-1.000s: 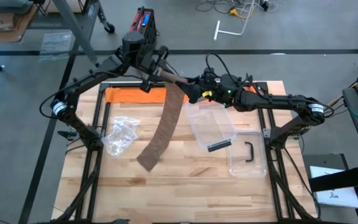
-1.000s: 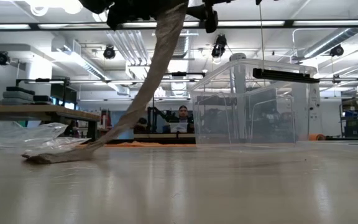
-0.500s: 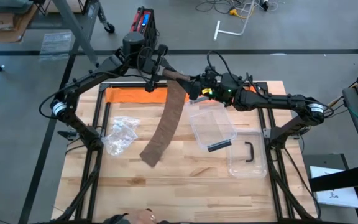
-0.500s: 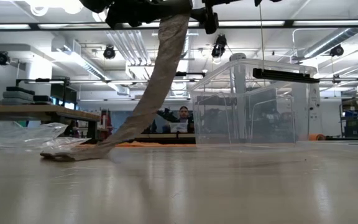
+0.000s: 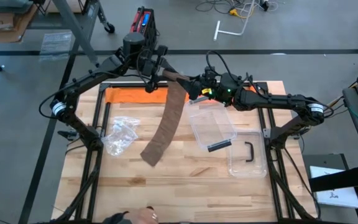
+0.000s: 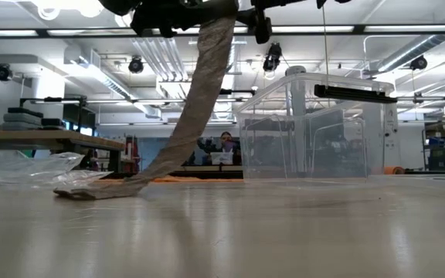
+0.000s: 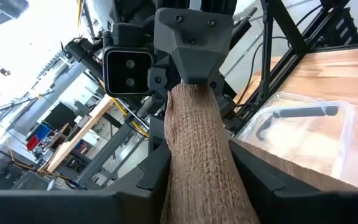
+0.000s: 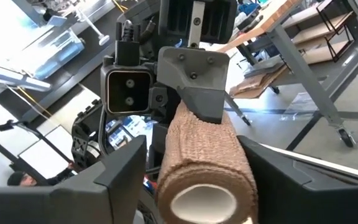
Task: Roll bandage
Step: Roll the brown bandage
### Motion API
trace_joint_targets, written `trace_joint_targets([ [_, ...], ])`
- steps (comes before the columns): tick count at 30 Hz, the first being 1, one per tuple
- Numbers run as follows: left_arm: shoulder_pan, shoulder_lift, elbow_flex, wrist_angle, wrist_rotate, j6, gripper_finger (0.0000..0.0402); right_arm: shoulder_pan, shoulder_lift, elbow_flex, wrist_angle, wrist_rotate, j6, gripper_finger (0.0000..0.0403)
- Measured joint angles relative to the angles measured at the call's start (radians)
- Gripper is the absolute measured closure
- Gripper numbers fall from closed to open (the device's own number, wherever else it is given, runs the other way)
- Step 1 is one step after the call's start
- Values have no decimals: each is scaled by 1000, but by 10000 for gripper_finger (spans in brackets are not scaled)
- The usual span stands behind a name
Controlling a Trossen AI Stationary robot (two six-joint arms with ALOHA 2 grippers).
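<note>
The brown bandage is partly wound into a roll [image 5: 176, 78] held high above the table's far middle, between my two grippers. Its loose strip [image 5: 166, 121] hangs slanting down, and its free end [image 6: 95, 191] lies flat on the table. My left gripper [image 5: 161, 71] comes from the far left and is shut on the flat strip beside the roll. My right gripper [image 5: 190, 84] faces it from the right and is shut on the roll itself. In the right wrist view the roll [image 8: 204, 149] shows its white hollow core. My left gripper pinches the flat strip where it leaves the roll between its two fingers, which point about level from the far left and lie along the roll. The roll is clear of the table. My right gripper has the roll's right end [image 8: 166, 155] between its two fingers, level from the right and along the roll, with the open core [image 8: 204, 202] facing the wrist. The strip hangs below to the table.
A clear plastic box [image 5: 213, 121] stands right of the strip, its lid [image 5: 247, 152] with a black handle beside it. A crumpled plastic bag [image 5: 120, 134] lies at the left, an orange sheet [image 5: 129, 94] at the far left. A person's hand [image 5: 145, 216] shows at the near edge.
My left gripper has rolled about its own pointing line without shifting place. The hanging strip has turned its broad face toward the near edge. Its free end has slid a little along the table toward the right, and the roll stays aloft.
</note>
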Motion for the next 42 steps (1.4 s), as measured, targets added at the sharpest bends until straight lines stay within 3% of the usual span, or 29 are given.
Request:
trace_joint_targets([
  [14,-7,-1,-1,-8,-23,-97,242,2,0,2,-12,-14,-75,288],
  [23,9,-41,10,-111,-44,-450,224,3,-2,4,-17,-16,-214,288],
  [30,9,-49,14,-280,-20,-460,178,3,0,1,-64,-14,-270,297],
  [36,9,-48,14,-278,50,-501,149,3,0,1,-65,-17,-306,298],
  [42,1,-40,14,-221,62,-677,144,3,0,1,-69,-13,-357,301],
])
